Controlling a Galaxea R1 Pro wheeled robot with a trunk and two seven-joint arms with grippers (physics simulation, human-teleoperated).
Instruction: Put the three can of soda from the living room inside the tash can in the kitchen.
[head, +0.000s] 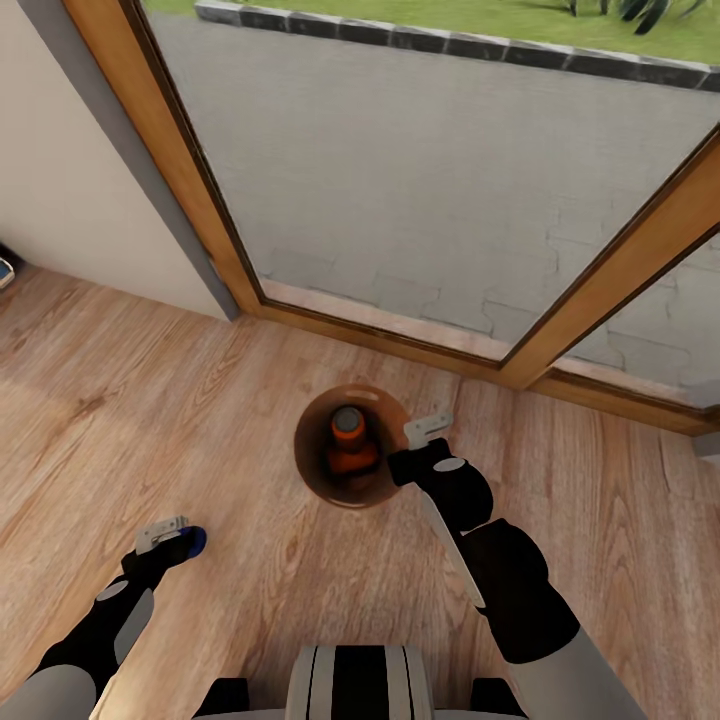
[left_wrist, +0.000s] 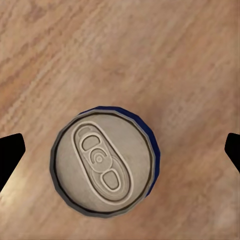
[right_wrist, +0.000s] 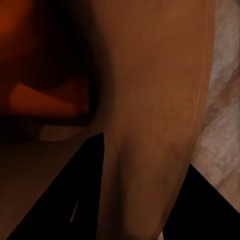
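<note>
Left wrist view: blue can (left_wrist: 104, 164) upright on floor (left_wrist: 165, 55), left claw (left_wrist: 120, 155) spread wide around it. Head view: orange can (head: 349, 440) inside bin (head: 312, 470). Right claw (head: 428, 428) clamps the bin's rim.

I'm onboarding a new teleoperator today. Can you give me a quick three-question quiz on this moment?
1. True or false: an orange can stands inside the bin.
2. The left gripper hangs above which can? A) an orange one B) the blue can C) none
3. What does the right gripper straddle?

Key: 1 true. 2 B, jaws open on either side of it. 3 The bin's rim, one finger inside, one outside.
</note>
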